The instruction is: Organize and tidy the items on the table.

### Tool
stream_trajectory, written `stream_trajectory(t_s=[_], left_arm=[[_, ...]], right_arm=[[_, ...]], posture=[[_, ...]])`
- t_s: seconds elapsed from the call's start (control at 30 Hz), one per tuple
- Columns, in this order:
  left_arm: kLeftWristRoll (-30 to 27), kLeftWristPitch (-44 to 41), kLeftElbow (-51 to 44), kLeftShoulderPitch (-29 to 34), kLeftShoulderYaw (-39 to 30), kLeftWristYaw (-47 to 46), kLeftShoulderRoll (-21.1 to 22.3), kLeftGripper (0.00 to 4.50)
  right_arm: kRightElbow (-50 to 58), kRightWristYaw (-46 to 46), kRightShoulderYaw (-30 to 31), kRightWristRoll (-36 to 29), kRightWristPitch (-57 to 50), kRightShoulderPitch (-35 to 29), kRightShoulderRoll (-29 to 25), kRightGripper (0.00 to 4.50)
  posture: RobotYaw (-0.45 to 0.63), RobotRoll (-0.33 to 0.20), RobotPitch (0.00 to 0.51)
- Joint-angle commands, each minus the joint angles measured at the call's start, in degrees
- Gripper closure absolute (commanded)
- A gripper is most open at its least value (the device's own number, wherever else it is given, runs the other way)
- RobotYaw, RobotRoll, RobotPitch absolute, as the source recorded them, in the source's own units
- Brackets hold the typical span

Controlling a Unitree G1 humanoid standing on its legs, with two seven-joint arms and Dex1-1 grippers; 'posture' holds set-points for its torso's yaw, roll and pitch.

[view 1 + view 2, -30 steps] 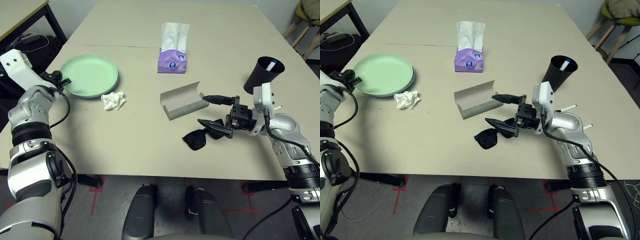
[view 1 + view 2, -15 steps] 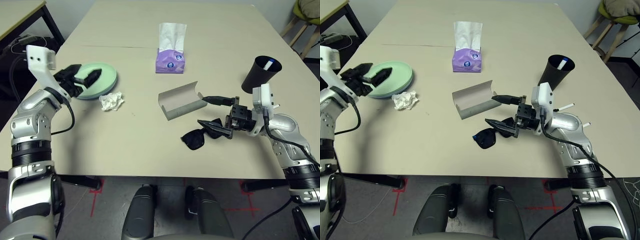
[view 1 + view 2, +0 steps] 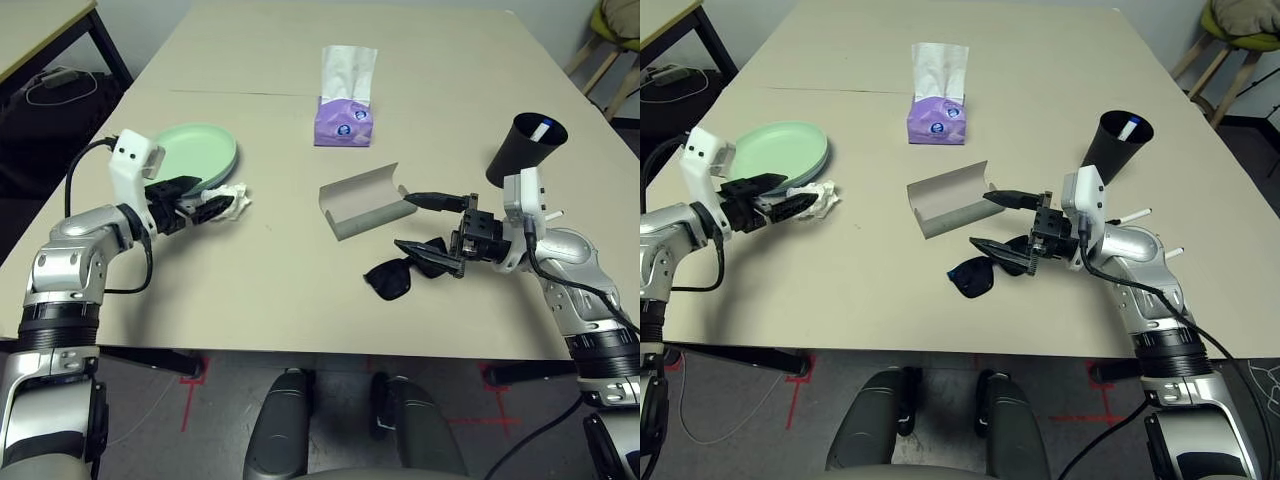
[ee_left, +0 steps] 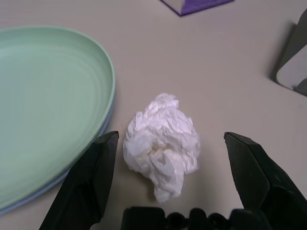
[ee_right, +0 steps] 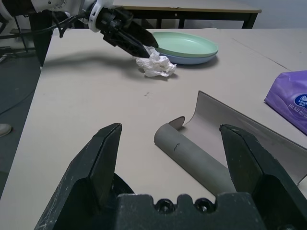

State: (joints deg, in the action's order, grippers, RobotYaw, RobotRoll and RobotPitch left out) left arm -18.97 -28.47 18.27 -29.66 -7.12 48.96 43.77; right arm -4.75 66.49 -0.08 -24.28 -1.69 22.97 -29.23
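Note:
A crumpled white tissue wad [image 4: 163,143] lies just beside the pale green plate [image 3: 195,155], which is stacked on a pale blue plate [image 5: 192,58]. My left gripper [image 3: 215,206] is open, low over the table, with one finger on each side of the wad. The grey glasses case [image 3: 365,200] lies open in the middle of the table. The black sunglasses [image 3: 392,280] lie in front of it. My right gripper [image 3: 408,220] hovers open beside the case's end, its lower finger over the sunglasses. A black cup [image 3: 520,150] behind my right arm holds a white marker pen [image 3: 541,131].
A purple tissue box [image 3: 345,120] stands behind the case, near the table's seam [image 3: 250,94]. A dark-legged side table [image 3: 40,30] is off the far left corner, and a chair [image 3: 615,30] off the far right. Bare tabletop [image 3: 290,260] stretches between my arms.
My left arm has swung in from the table's left edge past the plates, and its open gripper now straddles the tissue wad. The right arm has not moved.

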Motion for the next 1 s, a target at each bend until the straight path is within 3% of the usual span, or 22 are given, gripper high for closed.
stream_trajectory(t_s=[0.03,0.13,0.23,0.57,0.87,1.0], left_arm=[[1.55,-0.21,1.5,0.66,1.33,0.59,-0.01,0.04],[3.01,0.58,3.07,0.12,1.63,-0.36,0.05,0.04],[3.64,0.95,3.94,-0.37,1.29,-0.91,-0.15,0.61],[1.75,0.32,2.08,-1.63,-1.14,-0.48,-0.54,4.49],[-4.22,-7.36,-6.85,0.43,-5.39,1.84,1.66,4.49],[-4.58,-7.47,-3.89,-4.29,-8.42,-2.7,1.03,4.49]], right_arm=[[0.93,-0.24,0.36,0.18,-0.32,0.1,-0.18,0.0],[1.28,-0.34,0.39,0.17,-0.44,-0.13,-0.22,0.0],[1.29,-0.4,0.38,0.18,-0.47,-0.14,-0.25,0.0],[0.71,-0.26,0.51,0.59,-0.09,-0.25,-0.2,0.0],[0.35,-0.03,0.44,0.77,0.3,-0.51,-0.22,0.0],[-0.43,0.14,0.71,1.01,0.87,-0.3,0.15,0.0]], posture=[[0.13,0.0,0.134],[0.12,0.0,0.133],[0.12,0.0,0.133],[0.12,0.0,0.132],[0.13,0.0,0.131],[0.14,0.0,0.131]])
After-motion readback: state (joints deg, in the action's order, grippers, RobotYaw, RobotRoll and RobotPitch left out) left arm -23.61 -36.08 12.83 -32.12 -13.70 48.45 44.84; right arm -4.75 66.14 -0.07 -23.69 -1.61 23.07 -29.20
